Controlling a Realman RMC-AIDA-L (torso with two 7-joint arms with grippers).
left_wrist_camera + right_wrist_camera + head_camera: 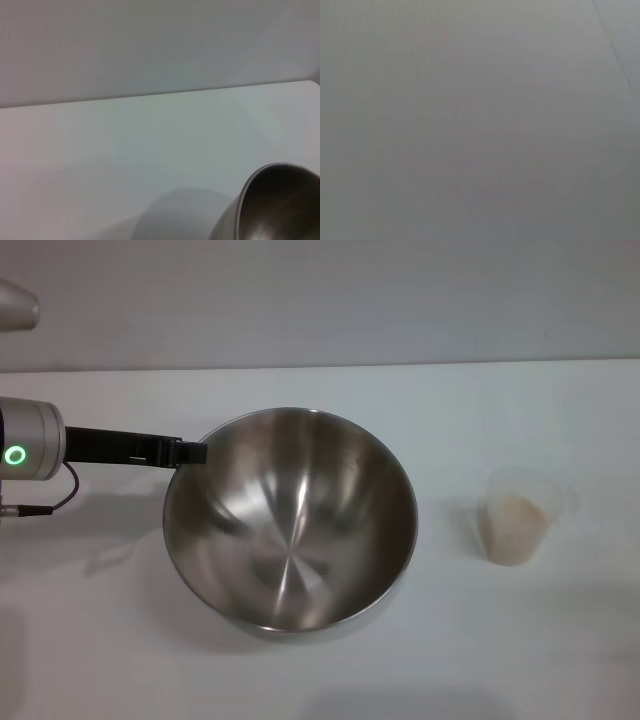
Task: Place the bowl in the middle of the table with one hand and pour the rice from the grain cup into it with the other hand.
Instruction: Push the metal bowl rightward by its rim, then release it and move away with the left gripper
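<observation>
Steel bowl point(290, 520) sits tilted at frame centre, left gripper point(190, 452) pinching its rim. Grain cup point(520, 515), right of it, holds all rice point(517, 525); pouring remains.

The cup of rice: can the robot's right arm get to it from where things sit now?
Probably yes. The cup stands alone on the table, to the right of the bowl, with nothing beside it. The right arm is out of sight, so it's a guess. The left gripper is at the bowl's rim.
</observation>
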